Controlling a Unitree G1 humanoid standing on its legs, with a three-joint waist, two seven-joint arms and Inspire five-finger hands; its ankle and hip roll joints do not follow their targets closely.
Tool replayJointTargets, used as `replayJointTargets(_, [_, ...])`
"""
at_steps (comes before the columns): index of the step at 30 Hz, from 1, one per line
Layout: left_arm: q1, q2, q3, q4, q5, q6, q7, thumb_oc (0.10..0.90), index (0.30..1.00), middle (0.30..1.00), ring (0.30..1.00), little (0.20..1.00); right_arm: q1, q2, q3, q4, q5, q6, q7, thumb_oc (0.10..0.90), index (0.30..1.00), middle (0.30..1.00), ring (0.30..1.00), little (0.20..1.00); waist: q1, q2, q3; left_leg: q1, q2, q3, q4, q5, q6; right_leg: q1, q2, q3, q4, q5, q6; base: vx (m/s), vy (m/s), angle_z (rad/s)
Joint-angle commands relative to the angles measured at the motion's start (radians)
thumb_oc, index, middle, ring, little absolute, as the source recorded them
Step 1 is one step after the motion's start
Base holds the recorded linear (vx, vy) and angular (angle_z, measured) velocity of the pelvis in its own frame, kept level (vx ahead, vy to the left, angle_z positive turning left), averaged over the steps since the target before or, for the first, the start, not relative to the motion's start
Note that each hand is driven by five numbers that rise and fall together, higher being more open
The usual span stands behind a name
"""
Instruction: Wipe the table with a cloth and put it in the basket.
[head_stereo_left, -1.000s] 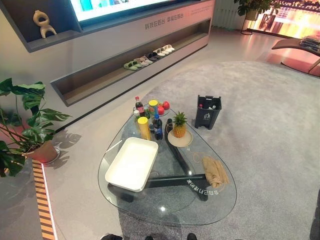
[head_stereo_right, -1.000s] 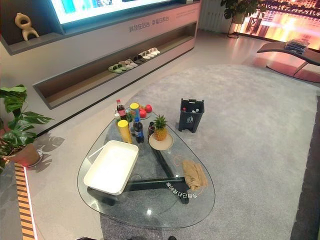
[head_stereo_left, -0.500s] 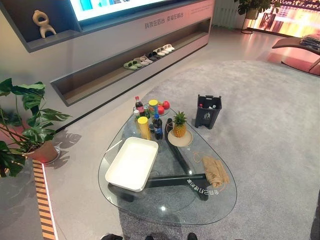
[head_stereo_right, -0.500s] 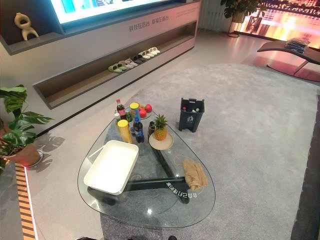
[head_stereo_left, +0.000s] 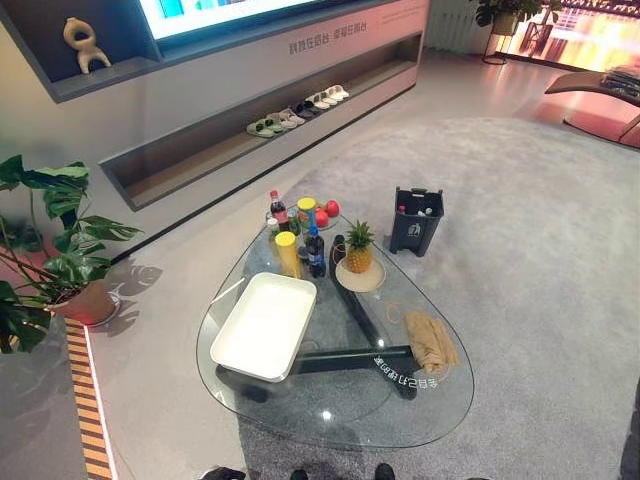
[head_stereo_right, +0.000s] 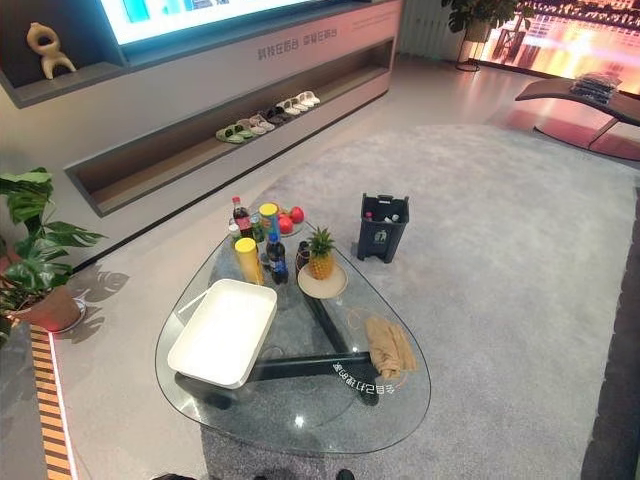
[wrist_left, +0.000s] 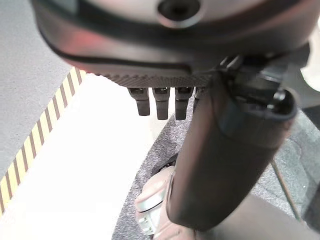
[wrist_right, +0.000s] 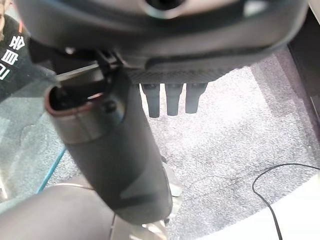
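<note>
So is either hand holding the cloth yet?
No. The cloth lies on the glass table; the left hand and right hand hang open, holding nothing.

Cloth (head_stereo_left: 432, 342) right of tray (head_stereo_left: 264, 326) (on table (head_stereo_left: 330, 410))

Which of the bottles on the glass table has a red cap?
The cola bottle at the table's far end has it; the dark bottle beside the yellow can has a blue cap.

Both hands dark — left hand (wrist_left: 225, 150), right hand (wrist_right: 115, 150) — stubby black fingers.
</note>
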Motion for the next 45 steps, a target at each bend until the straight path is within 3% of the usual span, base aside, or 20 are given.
replayJointTargets(1, [-0.108,0.011,-0.043,0.01,-0.034,0.0,0.027,0.8,0.9,0.9,0.9,0.9,-0.112,-0.026,0.06,0.01,0.012,0.027,0.016,0.8,0.9,0.9,0.9,0.9,-0.011,-0.017,0.091,-0.056,-0.049,0.016,0.002,-0.028,0.019,-0.01,-0.008,-0.052,0.005,-0.011,0.028,-0.12,-0.017,-0.02])
replayJointTargets(8, [-0.165,0.018,-0.06,-0.029,-0.11,-0.016,0.038,0.8,0.9,0.9,0.9,0.9,-0.18,-0.035,0.089,-0.014,0.014,0.058,0.02,0.8,0.9,0.9,0.9,0.9,-0.018,0.009,0.188,-0.161,-0.063,-0.014,0.002,0.018,0.025,-0.122,-0.002,-0.024,0.005,0.027,0.023,-0.12,-0.016,-0.01])
replayJointTargets(11, [-0.19,0.04,-0.046,-0.031,-0.109,-0.021,0.039,0.8,0.9,0.9,0.9,0.9,-0.181,-0.043,0.125,-0.011,-0.051,0.086,0.101,0.8,0.9,0.9,0.9,0.9,-0.017,0.015,0.227,-0.199,-0.068,-0.032,0.002,0.034,0.019,-0.156,-0.001,-0.026,0.005,0.035,0.024,-0.03,-0.045,0.01])
replayJointTargets(15, [-0.236,0.062,-0.024,-0.033,-0.191,-0.035,0.037,0.8,0.9,0.9,0.9,0.9,-0.219,-0.06,0.148,-0.014,-0.038,0.093,0.059,0.8,0.9,0.9,0.9,0.9,-0.016,0.015,0.27,-0.234,-0.079,-0.024,0.002,0.044,0.02,-0.192,-0.012,-0.042,0.006,0.049,0.025,-0.06,-0.01,0.0])
replayJointTargets(18, [-0.3,0.074,-0.032,-0.035,-0.267,-0.049,0.04,0.8,0.9,0.9,0.9,0.9,-0.282,-0.08,0.151,-0.013,0.002,0.11,0.028,0.8,0.9,0.9,0.9,0.9,-0.012,0.023,0.323,-0.282,-0.08,-0.025,0.002,0.078,0.015,-0.268,0.002,-0.04,0.101,0.02,0.008,-0.19,0.008,-0.03])
replayJointTargets(23, [-0.352,0.091,-0.014,-0.059,-0.346,-0.071,0.049,0.8,0.9,0.9,0.9,0.9,-0.308,-0.109,0.153,-0.029,-0.015,0.126,0.017,0.8,0.9,0.9,0.9,0.9,-0.017,0.026,0.393,-0.434,-0.098,-0.039,0.191,0.052,0.009,-0.405,-0.003,-0.042,0.27,-0.033,-0.013,-0.15,0.013,0.01])
replayJointTargets(32, [-0.404,0.124,0.012,-0.132,-0.504,-0.096,0.034,0.8,0.9,0.9,0.9,0.9,-0.371,-0.122,0.145,-0.039,0.064,0.159,-0.056,0.8,0.9,0.9,0.9,0.9,-0.021,0.018,0.416,-0.688,-0.105,-0.033,0.461,-0.026,0.027,-0.65,-0.004,-0.025,0.502,-0.102,-0.035,-0.08,-0.019,0.11])
replayJointTargets(38, [-0.38,0.132,0.034,-0.178,-0.58,-0.134,0.043,0.8,0.9,0.9,0.9,0.9,-0.389,-0.148,0.076,-0.068,0.17,0.106,-0.215,0.8,0.9,0.9,0.9,0.9,-0.02,0.017,0.417,-0.802,-0.092,-0.028,0.574,-0.065,0.033,-0.764,0.006,-0.021,0.604,-0.126,-0.041,-0.01,0.024,-0.03])
replayJointTargets(45, [-0.368,0.139,0.05,-0.171,-0.586,-0.159,0.048,0.8,0.9,0.9,0.9,0.9,-0.395,-0.172,0.005,-0.088,0.221,0.019,-0.344,0.8,0.9,0.9,0.9,0.9,-0.016,0.013,0.417,-0.839,-0.094,-0.033,0.594,-0.071,0.035,-0.802,0.01,-0.029,0.628,-0.123,-0.039,0.0,0.006,-0.05])
